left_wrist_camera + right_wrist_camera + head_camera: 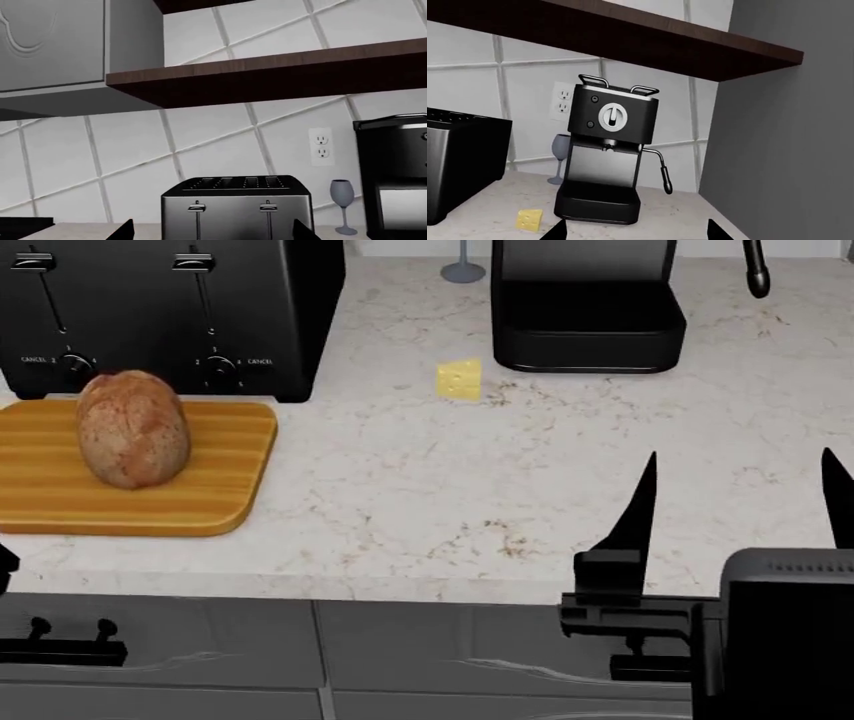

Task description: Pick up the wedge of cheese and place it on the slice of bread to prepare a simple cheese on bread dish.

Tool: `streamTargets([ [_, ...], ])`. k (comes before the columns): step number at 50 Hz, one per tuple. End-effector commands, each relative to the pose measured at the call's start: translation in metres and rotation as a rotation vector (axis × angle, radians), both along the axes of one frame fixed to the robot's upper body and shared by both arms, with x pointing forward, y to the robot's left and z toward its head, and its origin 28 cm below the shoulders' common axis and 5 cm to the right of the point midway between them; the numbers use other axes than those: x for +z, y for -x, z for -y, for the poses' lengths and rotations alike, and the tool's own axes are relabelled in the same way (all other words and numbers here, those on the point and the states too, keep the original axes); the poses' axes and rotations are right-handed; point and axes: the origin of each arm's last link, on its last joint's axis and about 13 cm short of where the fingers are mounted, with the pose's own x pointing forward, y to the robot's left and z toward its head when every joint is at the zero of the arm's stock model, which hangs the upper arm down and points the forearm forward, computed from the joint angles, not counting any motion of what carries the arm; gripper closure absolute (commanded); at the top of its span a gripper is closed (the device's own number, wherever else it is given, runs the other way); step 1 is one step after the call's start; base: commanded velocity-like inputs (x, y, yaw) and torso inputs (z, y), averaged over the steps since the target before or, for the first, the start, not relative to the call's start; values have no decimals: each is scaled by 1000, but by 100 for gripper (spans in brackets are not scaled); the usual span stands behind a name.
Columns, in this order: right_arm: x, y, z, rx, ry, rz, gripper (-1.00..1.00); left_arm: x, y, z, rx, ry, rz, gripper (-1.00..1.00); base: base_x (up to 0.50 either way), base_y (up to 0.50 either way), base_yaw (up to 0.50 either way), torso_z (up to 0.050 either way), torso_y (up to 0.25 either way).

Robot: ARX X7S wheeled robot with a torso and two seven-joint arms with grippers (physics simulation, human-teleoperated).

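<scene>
The wedge of cheese (461, 379) is small and pale yellow and lies on the counter just left of the coffee machine's base. It also shows in the right wrist view (529, 220). The slice of bread (131, 427), a brown oval loaf, lies on the orange cutting board (214, 495) at the left. My right gripper (741, 505) is open and empty over the counter's front right, well short of the cheese; its tips are wide apart in the right wrist view (637, 232). My left gripper (213, 232) is open and empty, facing the toaster.
A black toaster (160, 310) stands behind the board and shows in the left wrist view (237, 205). A black coffee machine (587, 310) stands behind the cheese, with a wine glass (342, 200) beside it. A wooden shelf (267, 75) hangs above. Drawers run below the counter edge.
</scene>
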Motion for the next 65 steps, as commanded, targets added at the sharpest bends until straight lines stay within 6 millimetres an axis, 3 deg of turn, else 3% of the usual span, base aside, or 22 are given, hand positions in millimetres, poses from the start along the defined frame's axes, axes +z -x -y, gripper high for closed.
streamTargets([
  [1, -1, 1, 1, 0, -4, -1, -100, 2, 0, -1, -14, 28, 5, -100, 0, 0, 0, 0, 0],
  [19, 2, 4, 2, 27, -12, 23, -100, 4, 1, -1, -2, 17, 12, -100, 0, 9, 0, 0, 0],
  [52, -8, 4, 3, 12, -15, 3, -100, 3, 1, -2, 2, 22, 11, -100, 140, 487, 0, 0, 0],
  [65, -10, 6, 6, -1, -15, -2, -100, 3, 0, -1, -2, 20, 11, -100, 232, 34, 0, 0, 0],
])
